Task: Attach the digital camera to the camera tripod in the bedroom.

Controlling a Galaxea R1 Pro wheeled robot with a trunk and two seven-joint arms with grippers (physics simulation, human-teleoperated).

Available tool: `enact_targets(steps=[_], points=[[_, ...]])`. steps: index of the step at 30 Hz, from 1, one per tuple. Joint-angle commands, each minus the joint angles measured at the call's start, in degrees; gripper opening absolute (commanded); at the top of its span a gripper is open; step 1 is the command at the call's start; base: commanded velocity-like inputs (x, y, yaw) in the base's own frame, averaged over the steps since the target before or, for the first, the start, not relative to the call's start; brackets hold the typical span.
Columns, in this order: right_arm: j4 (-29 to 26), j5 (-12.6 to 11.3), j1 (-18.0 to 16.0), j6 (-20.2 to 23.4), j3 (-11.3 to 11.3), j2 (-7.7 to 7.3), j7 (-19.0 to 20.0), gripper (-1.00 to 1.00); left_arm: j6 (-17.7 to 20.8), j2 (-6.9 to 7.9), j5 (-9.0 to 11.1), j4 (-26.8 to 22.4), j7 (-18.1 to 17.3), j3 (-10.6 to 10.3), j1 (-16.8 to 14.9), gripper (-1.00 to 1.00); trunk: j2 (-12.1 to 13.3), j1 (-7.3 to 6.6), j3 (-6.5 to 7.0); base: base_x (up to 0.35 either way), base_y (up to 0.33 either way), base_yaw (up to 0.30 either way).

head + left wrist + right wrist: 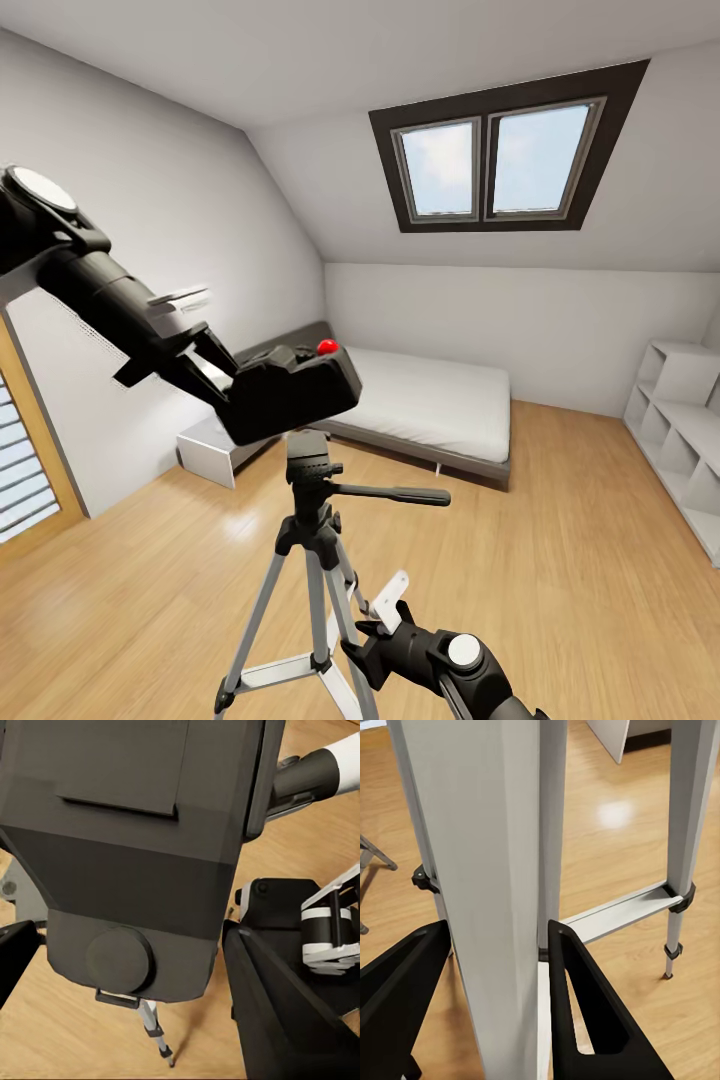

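Digital camera (290, 390) sits squeezed in the left pincer (225, 385), held up in the air right above the black head of the camera tripod (308, 470). I think it is held there so its bottom can come down onto the head and lock on. It looks just above the head, but I cannot tell if they touch yet. The red button (327, 347) on the camera points up, on the side far from the left pincer.

Down low, the right pincer (495, 967) has its two black fingers (585, 1012) on each side of a grey tripod leg. I think it grips the leg so the stand will not tip or slide. Whether the fingers press the leg or just sit beside it is hard to see.

The tripod feet are cut off in the head view. In the left wrist view the camera hides the tripod head.
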Motion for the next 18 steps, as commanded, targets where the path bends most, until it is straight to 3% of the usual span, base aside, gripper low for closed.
enact_targets(steps=[1,2,4,14,18], points=[[-0.02,0.61,-0.01,0.29,0.01,0.03,0.42,-1.00,0.59,-0.35,0.22,0.30,-0.23,-1.38,-1.15,-1.00,-0.04,0.03,-0.04,0.000,0.000,0.000],[-0.01,0.62,-0.01,0.29,0.01,0.03,0.39,-1.00,0.59,-0.99,0.33,0.82,-0.23,-3.57,-2.89,-1.00,-0.04,0.03,-0.04,0.000,0.000,0.000],[0.00,0.62,-0.01,0.29,0.01,0.03,0.38,-1.00,0.59,-1.42,0.40,1.17,-0.23,-5.16,-4.25,-1.00,-0.04,0.03,-0.04,0.000,0.000,0.000],[0.01,0.66,-0.01,0.28,0.01,0.03,0.35,-1.00,0.59,-3.19,0.48,2.44,-0.28,-8.44,-8.22,-1.00,-0.04,0.03,-0.04,0.000,0.000,0.000],[0.01,0.66,-0.01,0.28,0.01,0.03,0.35,-1.00,0.59,-4.10,0.62,3.91,-0.30,-11.91,-9.09,-1.00,-0.04,0.03,-0.04,0.000,0.000,0.000]])
